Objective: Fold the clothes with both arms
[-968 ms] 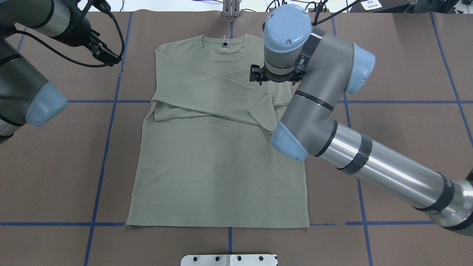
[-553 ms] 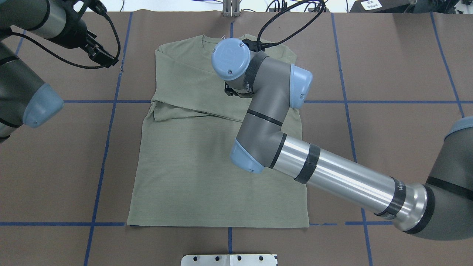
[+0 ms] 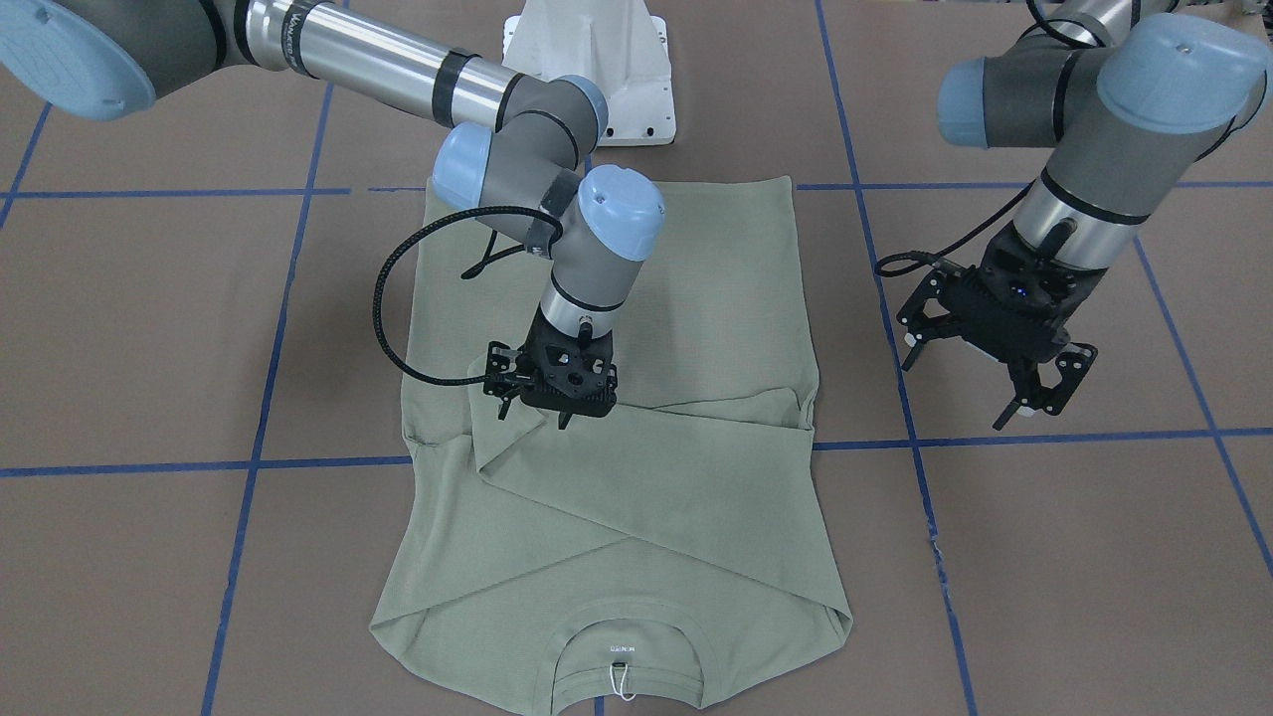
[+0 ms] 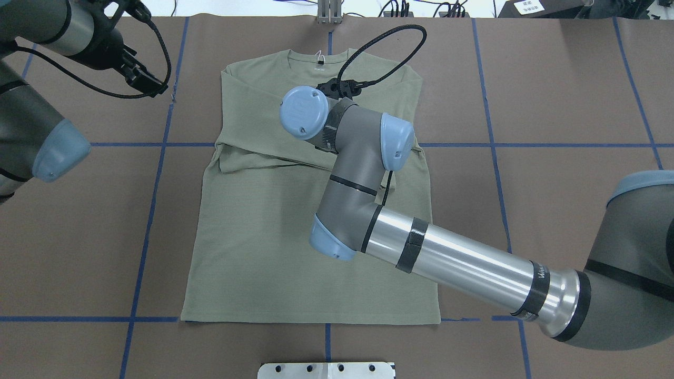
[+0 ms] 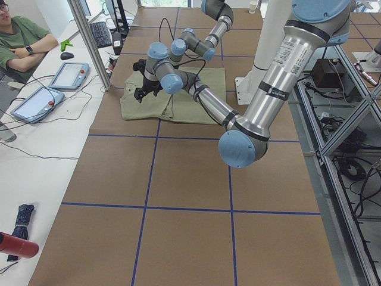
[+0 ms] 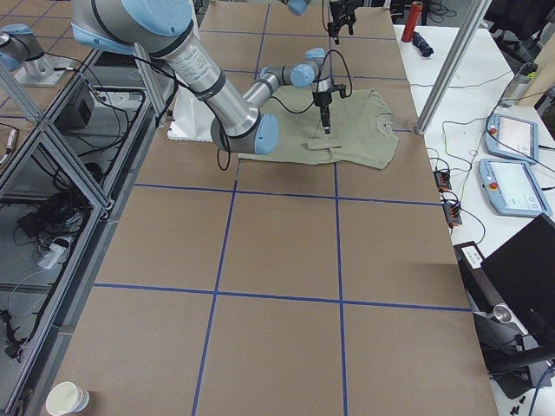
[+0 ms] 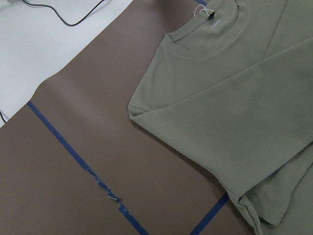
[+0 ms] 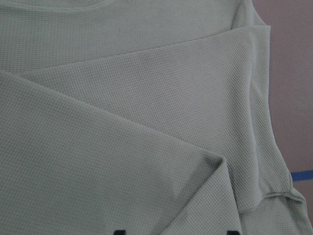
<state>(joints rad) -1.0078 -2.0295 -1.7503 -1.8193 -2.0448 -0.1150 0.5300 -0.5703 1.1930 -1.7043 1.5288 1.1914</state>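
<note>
The sage-green shirt [image 4: 263, 237] lies flat, front up, collar at the table's far side, and also shows in the front view [image 3: 696, 298]. Both sleeves are folded across the chest. My right gripper [image 3: 537, 413] is open, low over the upper sleeve near its cuff [image 3: 487, 438]. In the overhead view it is hidden under its own wrist [image 4: 303, 111]. The right wrist view shows layered folds of shirt [image 8: 122, 122] with two fingertips [image 8: 119, 232] apart at the bottom edge. My left gripper [image 3: 963, 390] is open and empty, above bare table [image 4: 79, 237] off the shirt's left shoulder [image 7: 142, 110].
Blue tape lines [image 4: 152, 200] grid the brown table cover. The white pedestal base [image 3: 587, 70] stands at the robot's side. The right forearm [image 4: 463, 266] stretches over the shirt's lower right. A side bench with tablets [image 6: 512, 139] and a seated person [image 5: 18, 36] flank the far end.
The right arm has swung leftward across the shirt, from over the right shoulder to over the chest. The shirt's visible folds have not shifted. The left arm has barely moved.
</note>
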